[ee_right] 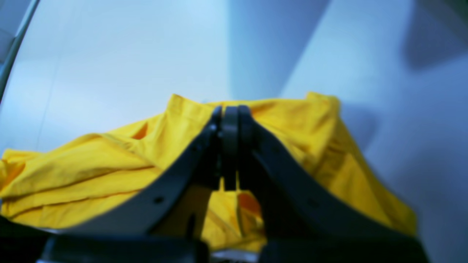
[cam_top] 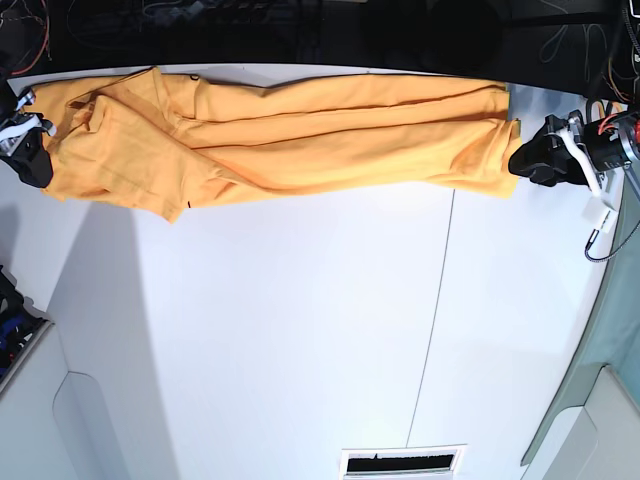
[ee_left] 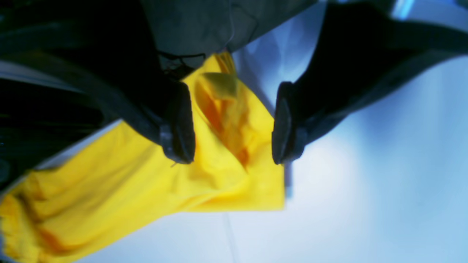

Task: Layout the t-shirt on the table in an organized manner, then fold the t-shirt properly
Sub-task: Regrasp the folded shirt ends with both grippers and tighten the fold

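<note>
Lying stretched in a long rumpled band along the far edge of the wide flat white table (cam_top: pixel 300 330), the large bright orange short-sleeved cotton t-shirt (cam_top: pixel 280 130) runs almost from one side of the base view to the other. Folds and creases run lengthwise through the cloth; the bulkier, bunched end sits at that view's left, the squarer hem end at its right. A thin dark seam line (cam_top: pixel 432 320) crosses the tabletop, passing under the shirt near the hem end.

Left gripper (ee_left: pixel 233 122): jaws partly open, both dark fingers above a puckered ridge of fabric at the hem corner. Neither pad visibly pinches the cloth; the fabric lies on the table, well below them. In the base view this gripper sits just beside the shirt's end, at the table's right edge.

Right gripper (ee_right: pixel 230 120): fingers pressed together, tips meeting, above the heaped fabric at the opposite end. Whether any cloth is caught between the tips cannot be told; the wrist view is blurred there.
</note>
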Controlling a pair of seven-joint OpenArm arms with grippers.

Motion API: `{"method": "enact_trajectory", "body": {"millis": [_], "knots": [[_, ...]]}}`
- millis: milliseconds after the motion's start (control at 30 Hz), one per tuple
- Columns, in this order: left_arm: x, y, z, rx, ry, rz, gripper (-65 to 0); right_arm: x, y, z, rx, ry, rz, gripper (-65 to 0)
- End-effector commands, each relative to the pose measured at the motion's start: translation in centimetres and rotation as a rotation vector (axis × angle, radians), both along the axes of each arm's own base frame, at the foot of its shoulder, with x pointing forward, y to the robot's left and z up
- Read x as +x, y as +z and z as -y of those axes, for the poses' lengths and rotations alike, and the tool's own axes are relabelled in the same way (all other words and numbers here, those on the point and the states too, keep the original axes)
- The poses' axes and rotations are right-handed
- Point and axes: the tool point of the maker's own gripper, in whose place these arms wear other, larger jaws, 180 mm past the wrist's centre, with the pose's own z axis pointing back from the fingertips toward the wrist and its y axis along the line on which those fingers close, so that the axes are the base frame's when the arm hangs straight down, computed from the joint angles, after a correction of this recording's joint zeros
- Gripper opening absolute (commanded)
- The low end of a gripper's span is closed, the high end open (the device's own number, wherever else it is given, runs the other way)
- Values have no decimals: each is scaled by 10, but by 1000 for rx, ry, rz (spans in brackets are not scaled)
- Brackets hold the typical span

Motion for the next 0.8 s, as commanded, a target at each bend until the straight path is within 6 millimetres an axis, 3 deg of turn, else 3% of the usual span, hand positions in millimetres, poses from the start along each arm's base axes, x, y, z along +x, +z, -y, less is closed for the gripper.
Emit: {"method": "enact_trajectory", "body": {"millis": [0,233,367,533,767], "knots": [[8,7,-3,-5,28,32,-274,6,5,-2,-10,18,32,-650],[3,-2,15,-54,37,12,-274,-4,-73,-37,-26,112,-143,-650],[-6,-12,14,-18,31,-14,-274,-6,-99,-41,21,96,-184,-650],[-20,-27,18,-5,67,-44,-274,7,-106,-39,50,73,-187,-650],[-19,-38,2,91,140,-41,-274,15,-102,-39,48,76,-173,-650]]}}
